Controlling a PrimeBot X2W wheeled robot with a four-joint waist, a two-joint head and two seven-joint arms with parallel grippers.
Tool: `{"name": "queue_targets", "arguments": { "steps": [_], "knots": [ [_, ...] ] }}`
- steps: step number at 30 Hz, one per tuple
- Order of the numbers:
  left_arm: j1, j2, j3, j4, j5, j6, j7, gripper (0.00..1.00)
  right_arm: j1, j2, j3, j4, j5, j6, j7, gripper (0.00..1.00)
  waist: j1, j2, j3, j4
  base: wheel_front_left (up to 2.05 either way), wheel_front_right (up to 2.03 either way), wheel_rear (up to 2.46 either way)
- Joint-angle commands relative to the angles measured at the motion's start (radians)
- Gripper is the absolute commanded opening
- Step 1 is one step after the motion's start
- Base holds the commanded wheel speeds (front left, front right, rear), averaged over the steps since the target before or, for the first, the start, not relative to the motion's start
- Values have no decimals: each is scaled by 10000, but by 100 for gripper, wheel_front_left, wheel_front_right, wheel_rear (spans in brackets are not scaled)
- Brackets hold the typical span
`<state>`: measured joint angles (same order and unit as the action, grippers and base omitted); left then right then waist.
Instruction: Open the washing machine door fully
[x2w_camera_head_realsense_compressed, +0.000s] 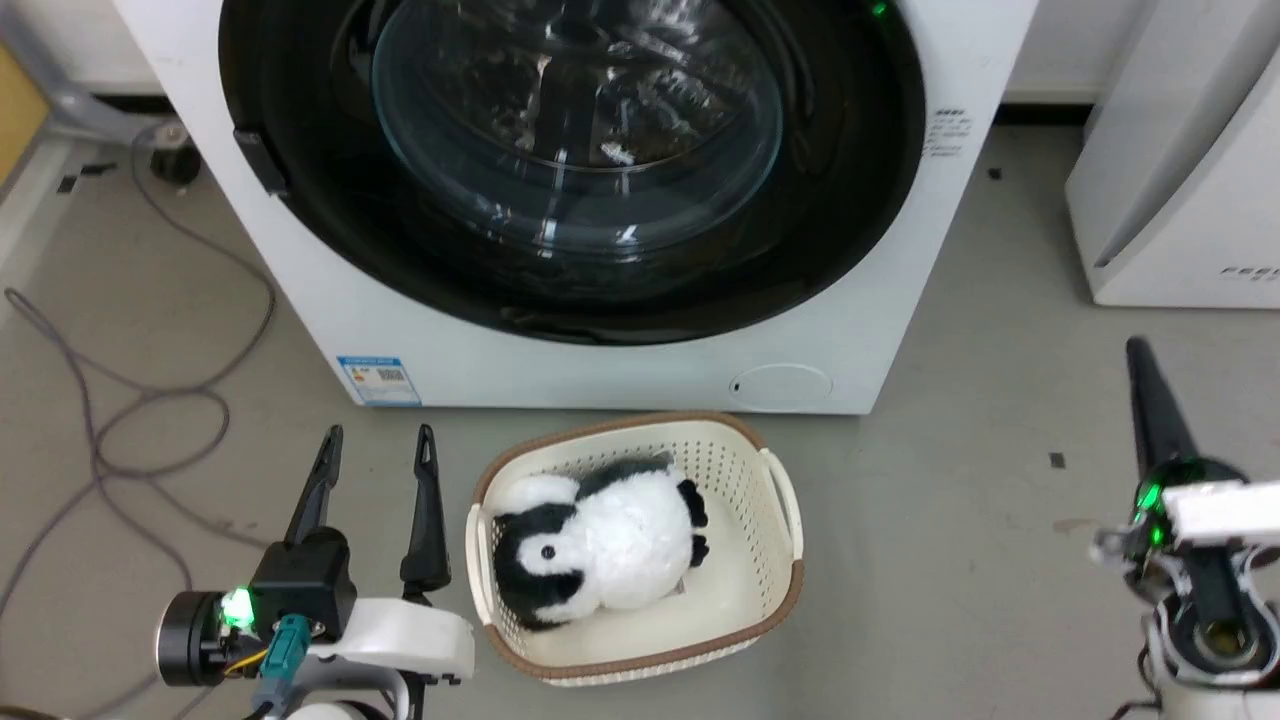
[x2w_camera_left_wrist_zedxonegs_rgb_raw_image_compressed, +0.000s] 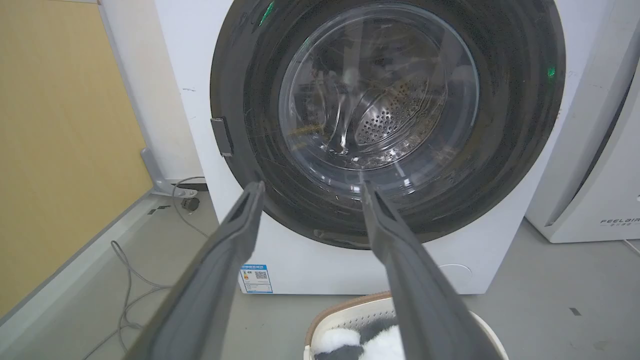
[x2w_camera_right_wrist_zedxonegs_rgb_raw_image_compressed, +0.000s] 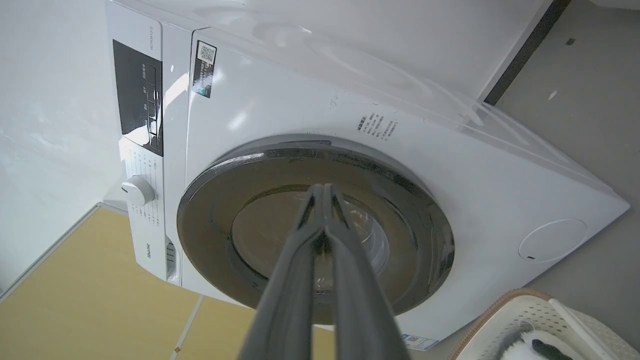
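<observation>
Right now, the door (x2w_camera_head_realsense_compressed: 570, 150) is seen shut flat on the front of the washer (x2w_camera_head_realsense_compressed: 620, 375), and nothing is held by either hand. The left hand (x2w_camera_head_realsense_compressed: 379, 435) is held low over the floor (x2w_camera_head_realsense_compressed: 950, 450), its two fingers (x2w_camera_head_realsense_compressed: 427, 500) wide apart and empty. The right hand (x2w_camera_head_realsense_compressed: 1137, 350) is held with its fingers pressed together, empty too.

A small dark tab (x2w_camera_head_realsense_compressed: 262, 160) is seen on the door's rim, at 9 o'clock on the round face. In the head view this tab lies at about 11 o'clock from the left hand. From the right hand it lies far off at about 9 o'clock, across the whole door. So the left hand is judged to be the nearer one.

The tab's long side runs up and down, so a grip from the side is likely needed. Which side the door turns on cannot be told.

A basket (x2w_camera_head_realsense_compressed: 785, 500) with a toy (x2w_camera_head_realsense_compressed: 610, 540) is set on the floor just in front of the washer, between the two hands.
</observation>
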<state>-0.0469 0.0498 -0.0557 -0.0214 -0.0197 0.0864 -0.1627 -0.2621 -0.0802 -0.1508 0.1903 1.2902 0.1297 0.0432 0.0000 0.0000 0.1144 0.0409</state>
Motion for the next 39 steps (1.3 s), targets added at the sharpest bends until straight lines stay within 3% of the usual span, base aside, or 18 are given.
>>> {"name": "queue_targets", "arguments": {
  "steps": [1, 16, 27, 39],
  "knots": [
    [-179, 4, -30, -37, 54, 55, -89, 100, -297, -101, -71, 131, 339, 7, 63, 0, 0, 0, 185, 116, 0, 0, 0],
    [-1077, 4, -218, -197, -7, 288, -402, 100, -3807, -995, -490, 2393, 1739, 8, 366, 0, 0, 0, 1591, 679, 0, 0, 0],
    [-1662, 4, -554, -299, -190, 619, -632, 100, -6412, -1745, 73, 4073, 2137, 9, 715, 0, 0, 0, 2616, 1244, 0, 0, 0],
    [-2068, 4, -890, -327, -377, 962, -883, 100, -8298, -2007, 678, 5433, 2719, 9, 895, 0, 0, 0, 3318, 1727, 0, 0, 0]
  ]
}}
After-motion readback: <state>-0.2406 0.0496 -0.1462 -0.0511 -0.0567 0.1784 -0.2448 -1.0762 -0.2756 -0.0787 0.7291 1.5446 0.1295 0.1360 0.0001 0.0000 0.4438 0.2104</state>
